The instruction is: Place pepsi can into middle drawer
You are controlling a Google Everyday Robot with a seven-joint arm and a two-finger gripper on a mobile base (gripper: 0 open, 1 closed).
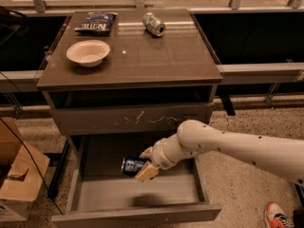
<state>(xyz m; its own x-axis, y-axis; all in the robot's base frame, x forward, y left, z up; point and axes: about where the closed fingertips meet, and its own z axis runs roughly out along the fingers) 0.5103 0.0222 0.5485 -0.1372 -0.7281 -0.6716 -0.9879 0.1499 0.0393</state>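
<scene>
The pepsi can (131,165) is dark blue with a silver end and lies on its side in the air above the floor of the open middle drawer (137,194). My gripper (145,164) reaches in from the right on a white arm and is shut on the can's right end, with cream fingers (146,173) above and below it. The can casts a shadow on the drawer floor near the front panel.
On the cabinet top (142,56) are a cream bowl (88,52), a flat dark blue chip bag (96,23) and a silvery-grey can (154,23) on its side. The drawer front with white scratch marks (133,120) is shut above the open drawer. A cardboard box (19,175) stands at left.
</scene>
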